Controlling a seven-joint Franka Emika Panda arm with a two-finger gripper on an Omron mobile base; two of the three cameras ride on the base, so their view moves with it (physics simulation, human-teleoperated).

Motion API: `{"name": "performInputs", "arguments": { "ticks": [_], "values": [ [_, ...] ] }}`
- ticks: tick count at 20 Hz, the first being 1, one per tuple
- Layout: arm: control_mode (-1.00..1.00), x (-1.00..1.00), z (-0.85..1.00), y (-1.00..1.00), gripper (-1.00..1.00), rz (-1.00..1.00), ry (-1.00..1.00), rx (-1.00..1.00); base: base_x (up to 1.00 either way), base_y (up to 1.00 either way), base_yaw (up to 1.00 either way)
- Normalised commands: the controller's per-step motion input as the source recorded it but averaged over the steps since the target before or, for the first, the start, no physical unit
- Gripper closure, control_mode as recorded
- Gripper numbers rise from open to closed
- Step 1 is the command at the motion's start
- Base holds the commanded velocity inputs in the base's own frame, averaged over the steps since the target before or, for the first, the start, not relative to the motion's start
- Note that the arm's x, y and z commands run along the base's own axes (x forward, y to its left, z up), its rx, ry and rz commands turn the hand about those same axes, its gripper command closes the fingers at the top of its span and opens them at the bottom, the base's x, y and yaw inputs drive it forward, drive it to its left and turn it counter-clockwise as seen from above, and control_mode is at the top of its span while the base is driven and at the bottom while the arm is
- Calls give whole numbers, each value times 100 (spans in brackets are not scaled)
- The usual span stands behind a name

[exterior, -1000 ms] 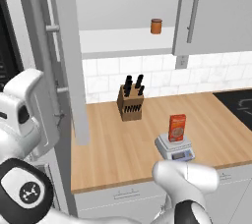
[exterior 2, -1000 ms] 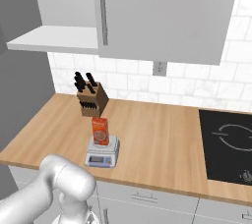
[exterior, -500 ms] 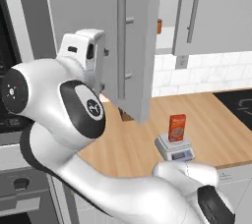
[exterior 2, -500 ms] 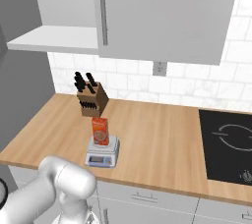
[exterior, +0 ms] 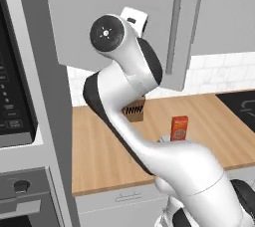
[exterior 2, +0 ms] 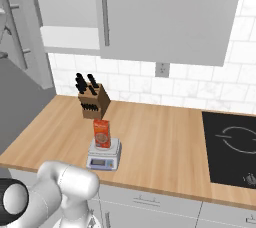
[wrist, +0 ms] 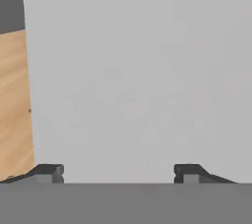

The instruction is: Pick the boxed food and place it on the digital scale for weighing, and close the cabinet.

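The orange-red boxed food (exterior 2: 102,133) stands upright on the light grey digital scale (exterior 2: 104,155), on the wooden counter in front of the knife block. It also shows past my arm as the boxed food (exterior: 179,127). The cabinet's left door (exterior: 114,27), with its long bar handle (exterior: 174,29), hangs partly open. The same door (exterior 2: 17,32) stands off the pale shelf (exterior 2: 70,37). My arm is raised, and the gripper (wrist: 118,174) is open, its fingertips (wrist: 47,173) wide apart and close against the flat grey door face with nothing between them.
A wooden knife block (exterior 2: 93,103) stands behind the scale. A black cooktop (exterior 2: 232,147) lies at the counter's right end. The dark oven column (exterior: 20,121) rises at the left. The cabinet's right door (exterior 2: 165,12) is shut.
My arm has swung up and across to the cabinet door. The door has swung from wide open toward shut. The jaws have narrowed slightly.
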Motion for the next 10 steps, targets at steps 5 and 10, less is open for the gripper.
{"name": "performInputs", "arguments": {
  "ticks": [5, 10],
  "values": [
    [-100, 100, 0, -93, -100, 13, -2, 24, 0, 0, 0],
    [-100, 100, 0, -71, -100, 15, -5, 22, 0, 0, 0]
  ]
}}
